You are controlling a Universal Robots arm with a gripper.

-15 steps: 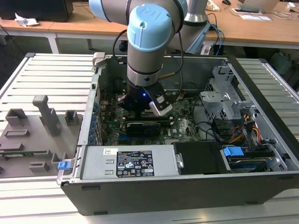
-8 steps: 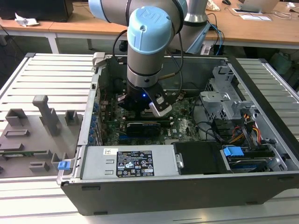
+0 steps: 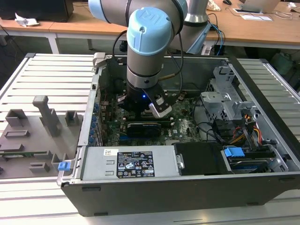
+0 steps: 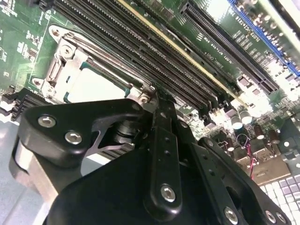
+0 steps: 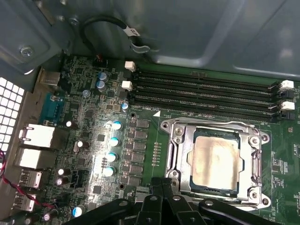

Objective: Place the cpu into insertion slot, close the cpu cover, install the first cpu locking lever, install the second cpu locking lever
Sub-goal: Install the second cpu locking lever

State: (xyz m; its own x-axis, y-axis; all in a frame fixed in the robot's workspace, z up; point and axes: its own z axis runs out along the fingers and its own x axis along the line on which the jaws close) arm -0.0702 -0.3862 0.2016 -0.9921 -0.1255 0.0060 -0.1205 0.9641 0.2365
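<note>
Green motherboard [image 5: 93, 117] fills the computer case: the cpu [image 5: 216, 160] sits under the cpu cover [image 5: 174, 140], with the claw [image 5: 164, 187] pinched closed, empty, beside it.

arm bent downward, gripper [image 5: 161, 187] fingers pressed together.

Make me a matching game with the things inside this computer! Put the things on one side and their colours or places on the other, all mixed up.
Things:
1. cpu
2. cpu cover
3. memory slots
4. gripper

Descriptions:
A. long, narrow and black, with white clips at the ends
B. silvery frame lying around the chip
C. black linkage arms right at the socket's edge
D. dull grey square top, sitting in the socket

Pairs: 1-D, 2-B, 3-A, 4-C
</note>
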